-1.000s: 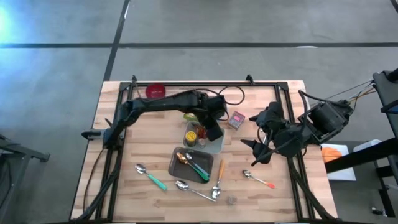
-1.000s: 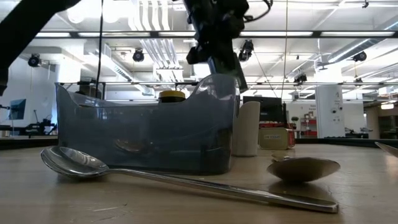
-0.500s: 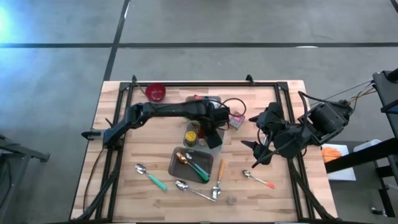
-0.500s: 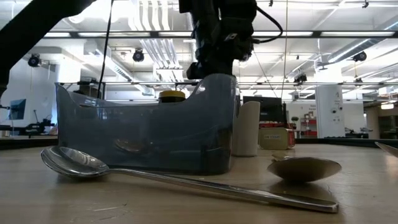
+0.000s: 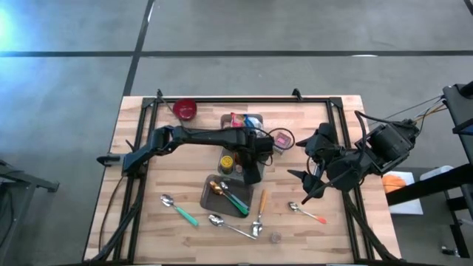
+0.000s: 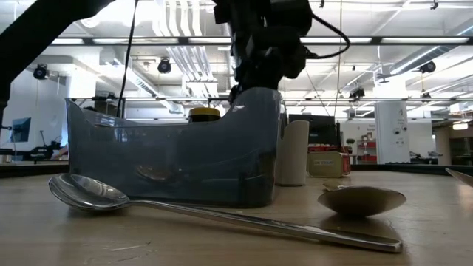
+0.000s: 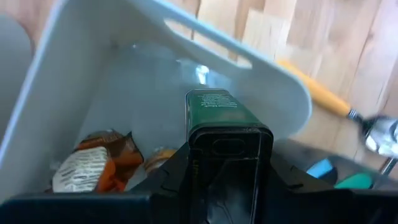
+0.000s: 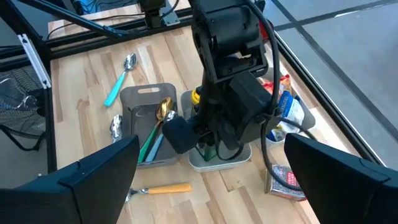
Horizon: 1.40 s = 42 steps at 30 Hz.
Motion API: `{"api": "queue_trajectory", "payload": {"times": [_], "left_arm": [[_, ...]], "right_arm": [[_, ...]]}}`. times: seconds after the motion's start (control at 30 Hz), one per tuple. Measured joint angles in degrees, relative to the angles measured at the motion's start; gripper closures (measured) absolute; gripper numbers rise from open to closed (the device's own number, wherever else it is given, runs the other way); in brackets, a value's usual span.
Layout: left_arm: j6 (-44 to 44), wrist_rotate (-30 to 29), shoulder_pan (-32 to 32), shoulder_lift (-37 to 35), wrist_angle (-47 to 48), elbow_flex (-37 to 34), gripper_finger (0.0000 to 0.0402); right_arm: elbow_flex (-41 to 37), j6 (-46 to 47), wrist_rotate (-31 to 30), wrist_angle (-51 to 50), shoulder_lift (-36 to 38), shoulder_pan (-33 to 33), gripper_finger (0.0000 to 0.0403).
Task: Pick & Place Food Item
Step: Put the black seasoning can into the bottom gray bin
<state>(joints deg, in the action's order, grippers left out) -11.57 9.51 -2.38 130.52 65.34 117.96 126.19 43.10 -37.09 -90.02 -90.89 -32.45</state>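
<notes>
Lowered and swung over the white bin (image 5: 238, 171) within the last second, the left claw (image 5: 248, 167) now hangs inside its rim, so the drop looks close, though the item is not yet let go. From above, the left arm lies stretched across the tabletop (image 5: 148, 222), wrist bent down; the right claw (image 5: 309, 179) waits off to the side, fingers spread wide and empty. At tabletop level, the left claw (image 6: 259, 74) dips behind the translucent tray (image 6: 174, 159), spoon (image 6: 222, 214) in front. Seen from the left wrist, the claw is clamped on a green tin (image 7: 221, 115), held upright above the bin floor (image 7: 137, 99), with an orange wrapper (image 7: 93, 165) lying just beside and below. Seen from the right wrist, the left claw (image 8: 208, 152) points down into the bin (image 8: 239, 155).
</notes>
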Motion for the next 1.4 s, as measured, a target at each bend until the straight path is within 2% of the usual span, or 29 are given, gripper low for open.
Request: {"api": "queue_trajectory", "payload": {"times": [0.33, 0.63, 0.7, 0.87, 0.97, 1.13, 1.4], "left_arm": [[4.3, 0.2, 0.3, -0.4, 0.3, -7.6, 0.0291], [8.8, -0.1, 1.0, -1.0, 0.8, -8.5, 0.0291], [8.8, -0.1, 1.1, -1.2, 0.9, -8.5, 0.0264], [8.8, -0.1, 1.3, -1.3, 1.8, -8.6, 0.0148], [8.8, -0.1, 1.3, -1.3, 2.4, -8.6, 0.0105], [8.2, -0.1, 1.4, -1.3, 2.7, -8.6, 0.0075], [8.2, 0.0, 1.4, -1.4, 3.1, -8.5, 0.0071]], "right_arm": [[0.0, 0.0, 0.0, 0.0, 0.0, -1.4, 0.0004], [-0.1, 0.0, 0.0, 0.0, 0.0, -1.6, 0.0004], [-0.3, 0.0, 0.0, 0.0, 0.0, -1.6, 0.0004], [-0.5, 0.0, 0.0, 0.0, 0.0, -1.6, 0.0004], [-0.6, 0.0, 0.0, 0.0, 0.0, -1.6, 0.0004], [-1.2, 0.0, 0.0, 0.0, 0.0, -1.6, 0.0004], [-3.3, 0.0, 0.3, 0.0, 0.0, -1.6, 0.0004]]}}
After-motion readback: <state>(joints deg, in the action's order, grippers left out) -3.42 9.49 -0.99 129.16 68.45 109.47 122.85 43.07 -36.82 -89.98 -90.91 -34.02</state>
